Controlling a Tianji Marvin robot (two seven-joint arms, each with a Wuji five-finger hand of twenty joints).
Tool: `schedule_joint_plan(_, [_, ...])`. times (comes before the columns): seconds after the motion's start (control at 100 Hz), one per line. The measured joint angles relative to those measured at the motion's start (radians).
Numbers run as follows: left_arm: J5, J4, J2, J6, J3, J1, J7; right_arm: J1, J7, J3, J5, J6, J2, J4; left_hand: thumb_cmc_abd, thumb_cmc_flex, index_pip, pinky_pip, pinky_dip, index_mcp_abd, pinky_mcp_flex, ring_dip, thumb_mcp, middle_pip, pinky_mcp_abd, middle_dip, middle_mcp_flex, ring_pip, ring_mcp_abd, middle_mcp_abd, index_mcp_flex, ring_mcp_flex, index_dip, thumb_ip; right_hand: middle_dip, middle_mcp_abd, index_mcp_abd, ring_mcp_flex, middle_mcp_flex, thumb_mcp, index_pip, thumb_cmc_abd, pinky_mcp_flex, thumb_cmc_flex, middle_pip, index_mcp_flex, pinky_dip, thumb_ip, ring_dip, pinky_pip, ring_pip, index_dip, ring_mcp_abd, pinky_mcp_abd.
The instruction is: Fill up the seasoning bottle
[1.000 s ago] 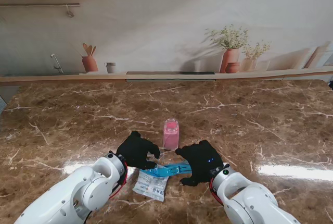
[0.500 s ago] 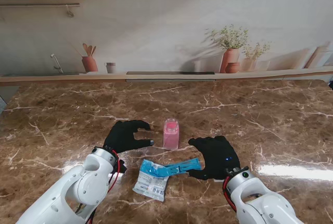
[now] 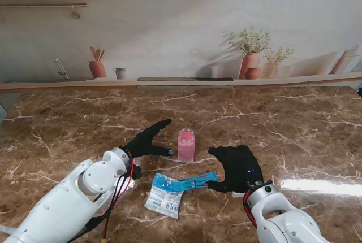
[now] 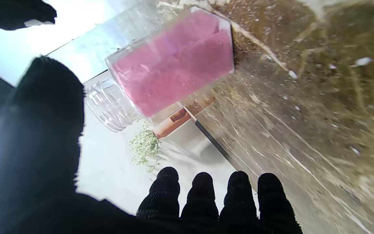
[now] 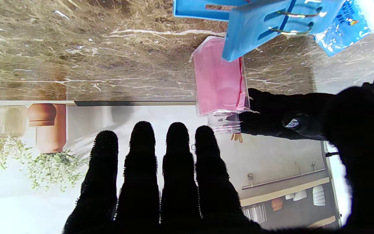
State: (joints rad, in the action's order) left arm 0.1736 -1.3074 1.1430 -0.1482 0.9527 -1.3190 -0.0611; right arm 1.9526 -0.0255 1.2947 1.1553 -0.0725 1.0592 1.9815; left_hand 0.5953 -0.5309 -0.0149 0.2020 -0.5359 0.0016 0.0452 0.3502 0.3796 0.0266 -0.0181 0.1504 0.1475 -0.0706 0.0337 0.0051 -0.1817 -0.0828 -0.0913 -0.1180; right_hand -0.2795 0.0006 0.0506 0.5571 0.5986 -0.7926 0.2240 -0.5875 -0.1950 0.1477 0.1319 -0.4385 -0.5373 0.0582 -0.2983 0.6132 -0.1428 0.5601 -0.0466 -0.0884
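Observation:
The clear seasoning bottle (image 3: 186,145) holds pink powder and stands upright with no cap on its neck; the wrist views show it too (image 4: 174,61) (image 5: 219,78). My left hand (image 3: 148,140) is open just left of it, fingers spread, thumb tip close to its side. My right hand (image 3: 237,166) is open to the bottle's right and nearer to me, palm facing left. A seasoning bag (image 3: 164,199) lies flat nearer to me, shut by a blue clip (image 3: 189,182) (image 5: 271,22). The right thumb tip is beside the clip's end; I cannot tell whether it touches.
The brown marble table (image 3: 294,135) runs back to a wall ledge (image 3: 181,82) with printed pots and plants. Bright glare patches sit on the table by both forearms.
Both hands have risen a little. The left hand moved farther from me and opened beside the bottle. The right hand shifted right and stayed there.

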Motion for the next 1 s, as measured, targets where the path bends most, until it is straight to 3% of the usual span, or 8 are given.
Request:
schedule_joint_plan(0.11, [-0.039,0.11,0.02,-0.077,-0.054,0.068,-0.004,-0.005,-0.005,-0.002,-0.007,-0.005,0.001,-0.008,0.041,0.0,0.0,-0.027,-0.01,-0.014,0.0,0.0,0.073,-0.013,-0.011,0.019,0.0,0.006,-0.009,-0.011,0.0,0.0,0.01,0.0,0.0,0.0,-0.001,0.0,0.0,0.0,0.0,0.0,0.001,0.0,0.0,0.0,0.0,0.0,0.0,0.0,0.0,0.0,0.0,0.0])
schedule_joint_plan(0.19, [-0.098,0.163,0.032,-0.084,-0.084,0.107,-0.039,-0.011,-0.007,-0.002,-0.018,-0.008,0.002,-0.017,0.057,0.001,0.0,-0.051,-0.002,-0.014,0.0,-0.015,0.107,-0.015,-0.012,0.019,0.0,0.009,-0.01,-0.011,0.0,0.0,0.01,0.0,0.0,0.0,-0.001,0.0,0.0,0.0,0.0,0.0,0.002,0.0,0.0,0.0,0.0,0.0,0.0,0.0,0.0,0.0,0.0,0.0])
schedule_joint_plan(0.38, [-0.127,0.26,0.058,-0.126,-0.139,0.169,-0.054,-0.016,-0.006,0.011,-0.036,-0.02,0.006,-0.029,0.069,0.001,0.0,-0.052,0.007,-0.014,0.0,-0.025,0.113,-0.015,-0.012,0.019,0.0,0.009,-0.01,-0.013,0.0,0.0,0.009,0.0,0.0,0.0,-0.001,-0.011,0.0,0.0,0.0,0.0,0.004,0.0,0.0,0.0,0.0,0.0,0.0,0.0,0.004,0.0,0.0,0.0])
schedule_joint_plan(0.51, [-0.149,0.306,0.074,-0.14,-0.168,0.194,-0.055,-0.015,0.002,0.021,-0.038,-0.034,0.007,-0.03,0.079,0.001,0.0,-0.052,0.007,-0.024,0.0,-0.027,0.166,-0.015,-0.012,0.034,0.0,0.009,-0.01,-0.014,0.0,0.0,-0.013,-0.008,0.0,0.0,-0.001,-0.011,0.0,0.0,0.0,-0.01,0.004,0.0,0.0,0.0,0.0,0.0,0.0,-0.001,0.004,0.0,0.0,0.0])
schedule_joint_plan(0.84, [-0.201,0.384,0.108,-0.174,-0.216,0.239,-0.072,-0.012,-0.007,0.023,-0.038,-0.062,0.008,-0.03,0.097,0.001,0.0,-0.078,0.029,-0.048,0.013,-0.047,0.177,-0.015,-0.036,0.035,0.0,0.01,-0.01,-0.014,0.0,0.0,-0.035,-0.014,0.0,0.0,-0.01,-0.011,0.0,0.0,0.001,-0.01,0.004,0.0,0.0,-0.001,0.0,0.0,0.0,-0.001,0.004,0.0,0.0,0.0])
schedule_joint_plan(1.0, [-0.209,0.411,0.119,-0.177,-0.234,0.256,-0.076,-0.014,-0.006,0.022,-0.04,-0.062,0.008,-0.034,0.104,0.001,0.0,-0.082,0.031,-0.048,0.015,-0.047,0.189,-0.015,-0.082,0.035,0.0,0.01,-0.01,-0.014,0.0,0.0,-0.043,-0.014,0.0,-0.001,-0.01,-0.011,0.0,0.0,0.001,-0.01,0.004,0.001,0.001,-0.001,0.0,0.0,0.0,-0.001,0.004,0.0,0.0,0.0])
